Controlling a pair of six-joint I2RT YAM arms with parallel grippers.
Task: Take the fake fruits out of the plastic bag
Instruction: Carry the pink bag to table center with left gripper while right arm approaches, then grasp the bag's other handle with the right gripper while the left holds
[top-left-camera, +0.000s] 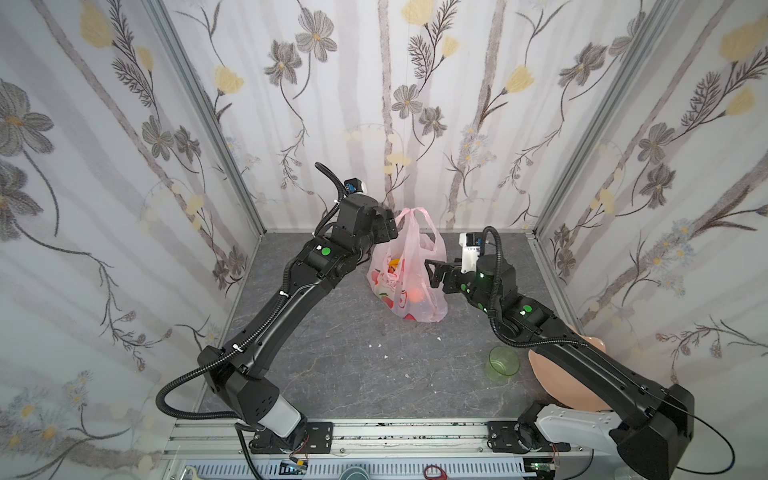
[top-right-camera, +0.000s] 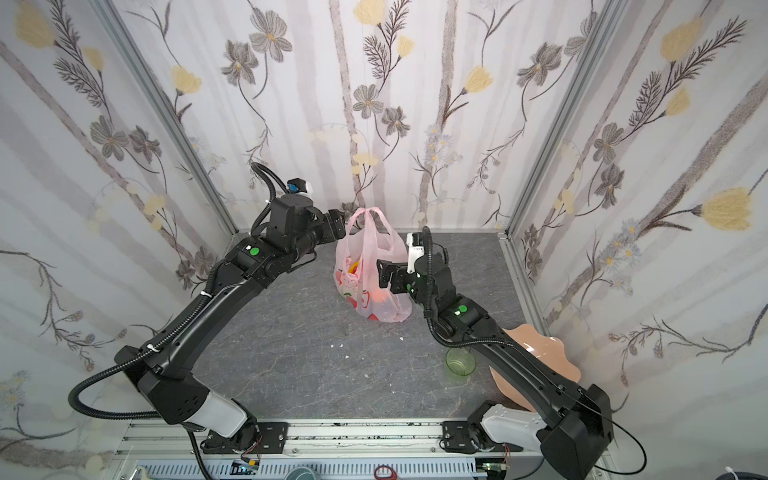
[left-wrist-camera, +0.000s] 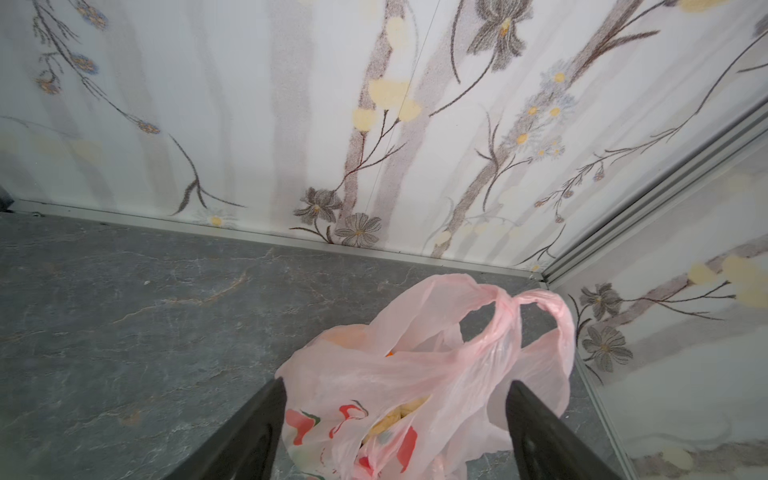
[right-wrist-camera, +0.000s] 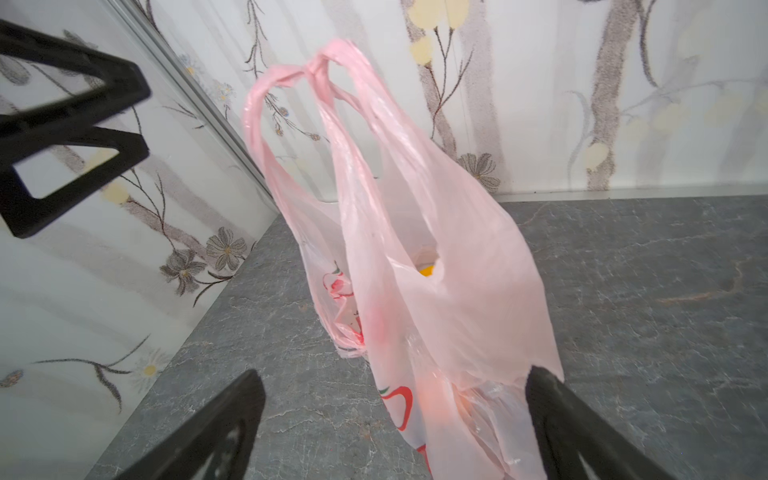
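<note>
The plastic bag (top-left-camera: 409, 282) (top-right-camera: 374, 286) stands upright at the back middle of the table, pale pink with red printing, its two handles sticking up free. Fake fruits show through it: a yellow-orange piece (top-left-camera: 394, 264) near the mouth and an orange-red one (top-left-camera: 415, 295) lower down. A yellow piece (left-wrist-camera: 399, 413) shows in the left wrist view. My left gripper (top-left-camera: 390, 226) (left-wrist-camera: 395, 384) is open, just left of the handles, its fingers beside the bag's top without pinching it. My right gripper (top-left-camera: 430, 272) (right-wrist-camera: 395, 372) is open against the bag's right side.
A translucent green cup (top-left-camera: 503, 361) stands at the front right. To its right, a peach wavy-edged plate (top-left-camera: 552, 390) lies partly under the right arm. Small white crumbs (top-left-camera: 374, 345) dot the grey table. Floral walls close in the back and both sides.
</note>
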